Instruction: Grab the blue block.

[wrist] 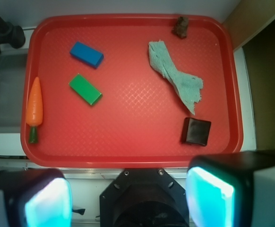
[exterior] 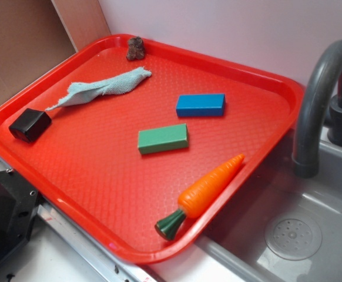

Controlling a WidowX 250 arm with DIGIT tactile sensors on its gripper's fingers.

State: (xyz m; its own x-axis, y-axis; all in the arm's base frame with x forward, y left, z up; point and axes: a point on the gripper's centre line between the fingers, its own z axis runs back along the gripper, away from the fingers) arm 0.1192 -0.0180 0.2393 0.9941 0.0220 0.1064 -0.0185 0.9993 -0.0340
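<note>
The blue block [exterior: 200,105] lies flat on the red tray [exterior: 100,194], right of centre in the exterior view and at the upper left in the wrist view [wrist: 86,54]. A same-sized green block [exterior: 163,138] lies just in front of it, apart from it. My gripper [wrist: 128,196] shows only in the wrist view, high above the tray's near edge. Its two fingers [wrist: 208,196] stand wide apart with nothing between them. It is far from the blue block. The gripper is out of the exterior view.
On the tray also lie an orange carrot [exterior: 203,191] at the right rim, a small black box [exterior: 30,125] at the left, a pale blue cloth [exterior: 103,87] and a small brown lump [exterior: 136,49] at the back. A grey sink [exterior: 312,235] and faucet [exterior: 318,106] stand to the right.
</note>
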